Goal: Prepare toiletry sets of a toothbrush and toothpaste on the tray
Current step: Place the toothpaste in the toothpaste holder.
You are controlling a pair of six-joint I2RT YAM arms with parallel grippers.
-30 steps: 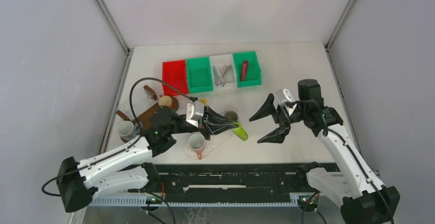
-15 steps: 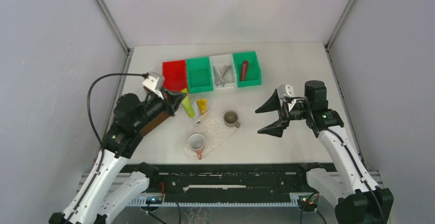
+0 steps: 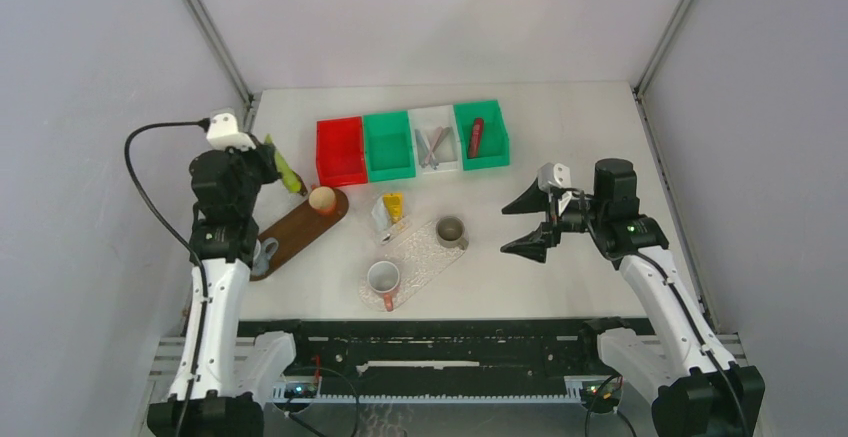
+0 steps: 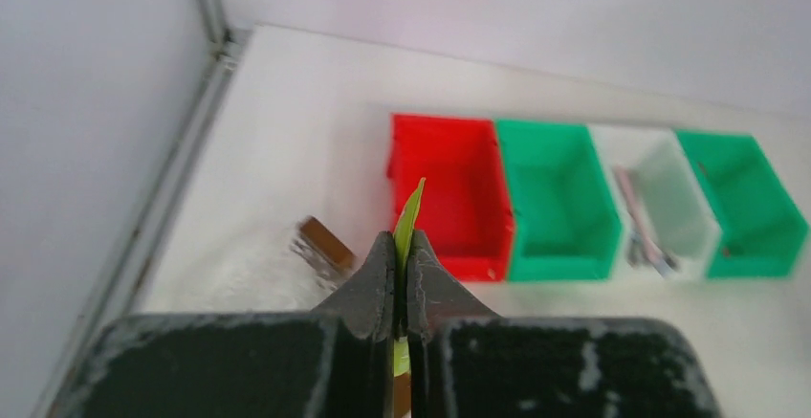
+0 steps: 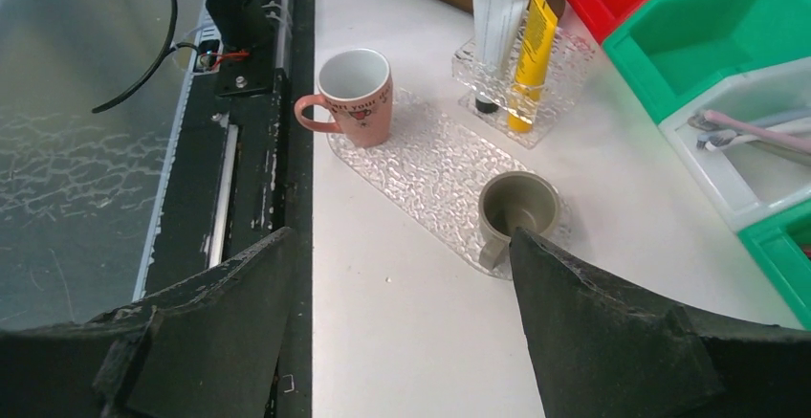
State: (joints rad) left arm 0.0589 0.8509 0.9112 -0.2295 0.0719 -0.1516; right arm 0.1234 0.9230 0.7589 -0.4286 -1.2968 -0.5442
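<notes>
Top external: left gripper (image 3: 270,160) now up at the far-left back of the tabletop (image 3: 570,137), pressed together on the flat end of the green tube (image 3: 290,179). The tube hangs in the air above the back end of the brown tray (image 3: 300,225), near the tan cup (image 3: 322,199). A second ago this gripper was high over the clear tray (image 3: 432,259), with the tube beside the grey mug (image 3: 452,231). Half a second ago it was midway, by the red bin (image 3: 341,152). So the green tube has been swung left, away from the clear tray.

Left wrist view confirms the pinch: fingers closed tight, only the thin green edge pokes out.

Right gripper (image 3: 522,225) spread wide, holding nothing, hovering right of the grey mug, barely shifted.

Yellow tube (image 3: 396,204) and white tube (image 3: 381,215) stand in a clear holder at the back end of the clear tray. Pink mug (image 3: 383,279) sits at its near end. Toothbrushes (image 3: 432,147) still lie in the clear bin (image 3: 447,117). A red tube (image 3: 476,137) lies in the right green bin (image 3: 498,127).

Judgement: the green tube seems headed for the clear holder behind the brown tray. No set complete yet; no brush paired with any tube.
</notes>
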